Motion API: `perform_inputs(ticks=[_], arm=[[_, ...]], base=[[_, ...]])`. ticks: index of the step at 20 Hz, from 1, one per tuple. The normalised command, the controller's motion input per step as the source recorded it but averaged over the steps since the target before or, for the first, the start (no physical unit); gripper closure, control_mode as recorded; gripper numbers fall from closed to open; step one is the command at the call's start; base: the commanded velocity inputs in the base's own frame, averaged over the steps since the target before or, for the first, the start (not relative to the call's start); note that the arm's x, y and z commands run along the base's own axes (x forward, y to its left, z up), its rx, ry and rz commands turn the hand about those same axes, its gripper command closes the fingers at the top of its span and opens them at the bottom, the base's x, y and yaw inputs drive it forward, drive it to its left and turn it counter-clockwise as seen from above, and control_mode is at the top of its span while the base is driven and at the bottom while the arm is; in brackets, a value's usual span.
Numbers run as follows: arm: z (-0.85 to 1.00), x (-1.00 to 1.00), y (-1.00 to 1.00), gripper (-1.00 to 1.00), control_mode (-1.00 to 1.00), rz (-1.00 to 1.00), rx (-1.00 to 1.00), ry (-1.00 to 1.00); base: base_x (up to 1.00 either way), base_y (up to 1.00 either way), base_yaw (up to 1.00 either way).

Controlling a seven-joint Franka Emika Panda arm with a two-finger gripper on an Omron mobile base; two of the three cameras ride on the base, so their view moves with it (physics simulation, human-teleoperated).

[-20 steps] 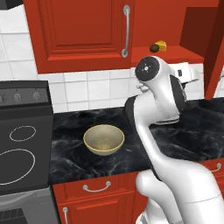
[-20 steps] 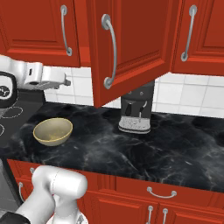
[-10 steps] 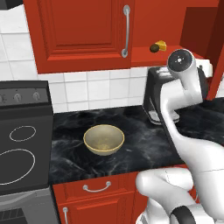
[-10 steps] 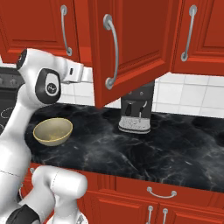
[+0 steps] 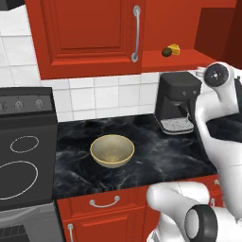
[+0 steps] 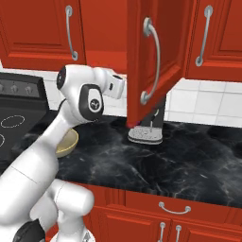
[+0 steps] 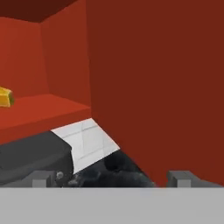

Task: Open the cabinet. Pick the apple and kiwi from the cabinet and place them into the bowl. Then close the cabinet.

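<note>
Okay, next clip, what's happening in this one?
A white robot arm is working at the red cabinet, whose right door stands swung open. Its hand, open and holding nothing, looks into the cabinet. A kiwi and a yellow apple sit on the shelf. The bowl on the black counter has nothing in it.

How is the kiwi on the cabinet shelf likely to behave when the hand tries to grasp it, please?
The kiwi looks small and round, so it may roll along the shelf if nudged. It sits right beside the apple, which could block one finger. It is probably light.
</note>
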Motion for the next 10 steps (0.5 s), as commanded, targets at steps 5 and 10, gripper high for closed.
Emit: perform_inputs(ticks=[5,10], arm=[[-0.22,0.53,-1.00,-1.00,-1.00,-0.18,0.03,-0.24],[-0.12,0.65,-0.94,-1.00,-1.00,-0.12,0.08,-0.20]], base=[[0.00,0.00,0.00],[0.00,0.00,0.00]])
